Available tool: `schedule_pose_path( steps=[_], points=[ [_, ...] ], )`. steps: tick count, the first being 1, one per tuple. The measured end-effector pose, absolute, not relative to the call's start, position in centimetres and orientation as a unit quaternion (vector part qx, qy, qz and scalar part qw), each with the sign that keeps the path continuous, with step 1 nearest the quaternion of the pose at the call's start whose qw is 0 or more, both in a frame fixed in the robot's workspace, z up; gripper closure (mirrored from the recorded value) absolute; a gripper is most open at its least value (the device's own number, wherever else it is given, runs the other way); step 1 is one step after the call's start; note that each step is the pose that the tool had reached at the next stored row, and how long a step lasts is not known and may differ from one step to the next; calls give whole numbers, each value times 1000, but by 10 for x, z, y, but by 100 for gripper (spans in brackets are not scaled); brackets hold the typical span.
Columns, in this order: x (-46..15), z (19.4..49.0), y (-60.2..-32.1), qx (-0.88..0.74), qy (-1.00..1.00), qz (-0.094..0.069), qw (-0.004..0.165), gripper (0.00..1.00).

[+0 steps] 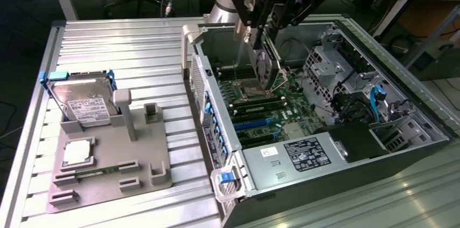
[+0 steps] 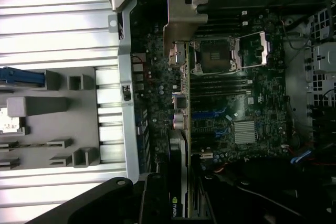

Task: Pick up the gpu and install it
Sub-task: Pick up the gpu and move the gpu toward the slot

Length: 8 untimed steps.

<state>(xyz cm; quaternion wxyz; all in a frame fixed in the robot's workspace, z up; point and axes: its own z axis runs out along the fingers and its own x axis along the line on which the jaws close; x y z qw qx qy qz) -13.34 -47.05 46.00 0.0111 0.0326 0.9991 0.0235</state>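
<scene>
The end effector (image 1: 262,36) is clamped on the gpu (image 1: 268,66), which hangs edge-down inside the open computer case (image 1: 402,147), above the motherboard (image 1: 277,106) and apart from it. In the exterior view the card sits toward 12 o'clock of the case interior. The blue expansion slots (image 1: 251,124) lie toward 7 o'clock from the card's lower edge. The fixture tray (image 1: 137,168) and the hard drive (image 1: 83,104) rest on the counter (image 1: 115,45) at 9 o'clock of the case, well apart from the work. The step in hand is judged to be aligning the card over its slot. Keep the board upright, because any tilt is likely to let one end of the connector edge reach the slot before the other. In the wrist view the silver bracket (image 2: 186,17) stands just beside the CPU socket (image 2: 214,56). Judge alignment from this edge-on view and hold the card's edge parallel to the slot's length. Route the bracket end toward the case's rear wall, keeping it off the socket frame and memory slots. Which slot receives the card cannot be told. Contact with the cables at 3 o'clock appears unlikely.
</scene>
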Motion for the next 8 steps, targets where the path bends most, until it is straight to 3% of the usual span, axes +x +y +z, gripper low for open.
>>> schedule_pose_path(
  steps=[8],
  points=[
    [-121,460,-471,33,999,24,11,73]
  ],
)
